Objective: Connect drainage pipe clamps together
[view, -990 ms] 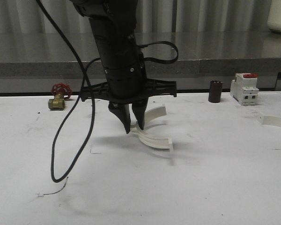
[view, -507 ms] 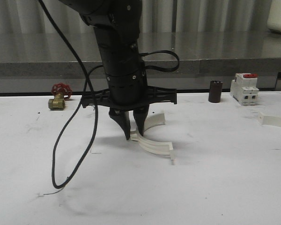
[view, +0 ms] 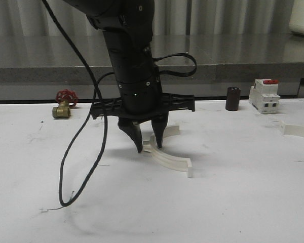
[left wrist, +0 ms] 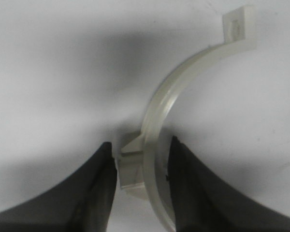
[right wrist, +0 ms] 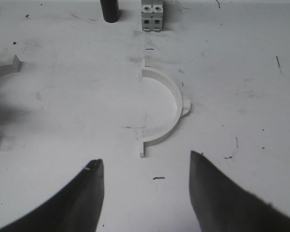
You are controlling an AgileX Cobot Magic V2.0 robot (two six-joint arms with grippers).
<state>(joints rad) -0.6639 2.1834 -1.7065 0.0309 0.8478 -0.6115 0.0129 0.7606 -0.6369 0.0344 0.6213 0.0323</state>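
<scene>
Left claw (view: 148, 144) down on worktop (view: 233, 202), fingers straddling first clamp half (view: 169, 159), contact unclear. Right claw (right wrist: 145, 193) open; second clamp half (right wrist: 165, 110) ahead of it.

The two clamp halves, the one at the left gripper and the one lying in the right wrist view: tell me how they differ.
The clamp half at the left gripper sits mid-table with the left gripper's fingers on either side of its middle tab; the other clamp half lies alone ahead of the open right gripper, untouched. The first lies far from the white breaker; the second lies nearer to it. Both are off-white half-rings lying on the white table.
</scene>
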